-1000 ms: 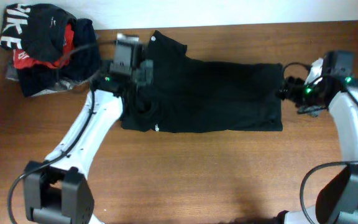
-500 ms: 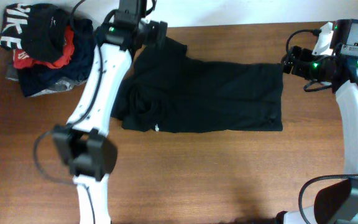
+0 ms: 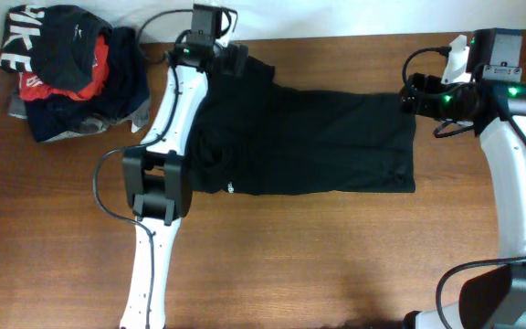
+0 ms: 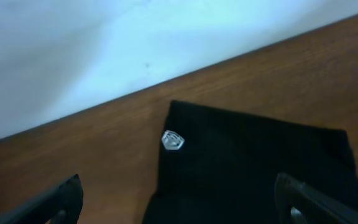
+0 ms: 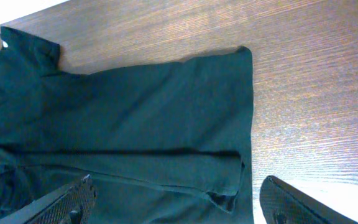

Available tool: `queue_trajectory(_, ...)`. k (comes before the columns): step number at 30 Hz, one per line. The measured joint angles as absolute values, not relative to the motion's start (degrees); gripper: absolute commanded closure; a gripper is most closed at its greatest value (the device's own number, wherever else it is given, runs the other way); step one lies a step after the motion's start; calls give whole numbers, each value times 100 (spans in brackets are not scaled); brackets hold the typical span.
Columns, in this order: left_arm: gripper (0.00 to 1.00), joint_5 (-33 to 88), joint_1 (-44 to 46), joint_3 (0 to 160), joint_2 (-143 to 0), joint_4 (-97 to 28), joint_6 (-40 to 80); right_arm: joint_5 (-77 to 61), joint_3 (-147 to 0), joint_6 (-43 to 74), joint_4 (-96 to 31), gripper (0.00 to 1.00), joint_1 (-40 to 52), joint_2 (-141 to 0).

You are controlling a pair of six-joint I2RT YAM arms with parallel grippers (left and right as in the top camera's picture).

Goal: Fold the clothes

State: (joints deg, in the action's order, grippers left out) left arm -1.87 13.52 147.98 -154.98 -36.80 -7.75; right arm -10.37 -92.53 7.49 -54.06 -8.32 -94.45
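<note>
The black T-shirt (image 3: 309,142) lies flat and partly folded across the middle of the wooden table (image 3: 290,265), its hem to the right. It also shows in the right wrist view (image 5: 129,118). In the left wrist view a sleeve (image 4: 253,162) with a small white logo (image 4: 172,140) lies below the jaws. My left gripper (image 3: 233,57) is open above the shirt's far left sleeve and holds nothing. My right gripper (image 3: 409,94) is open above the shirt's far right hem corner and holds nothing.
A pile of other garments (image 3: 67,73), black with white lettering, red, navy and grey, sits at the table's far left corner. A white wall (image 4: 104,43) runs along the table's back edge.
The left arm has stretched further toward the back edge, its gripper moving slightly right over the sleeve. The right gripper has risen and shifted toward the back edge, over the hem corner. The shirt has not moved.
</note>
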Motion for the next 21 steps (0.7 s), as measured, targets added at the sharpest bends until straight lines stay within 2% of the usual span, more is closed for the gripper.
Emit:
queue_trajectory(9, 4, 145, 1352, 14798, -15882, -3048, -799, -1035, -9253, 742, -5605, 11, -829, -9474)
queue_trajectory(14, 9, 290, 1352, 14800, -16088, -3035, -797, -1035, -9253, 733, -5662, 12, -829, -9607)
queue_trajectory(15, 11, 311, 1352, 14800, -16118, -3035, -794, -1035, -9253, 735, -5660, 12, -829, -9631)
queue_trajectory(16, 19, 333, 1352, 14800, -16151, -3035, -794, -1035, -9253, 731, -5660, 12, -829, -9657)
queue_trajectory(19, 34, 386, 1352, 14800, -16186, -3035, -801, -1035, -9253, 731, -5662, 12, -825, -9688)
queue_trajectory(21, 39, 410, 1352, 14800, -16191, -3033, -803, -1035, -9253, 733, -5662, 12, -816, -9688)
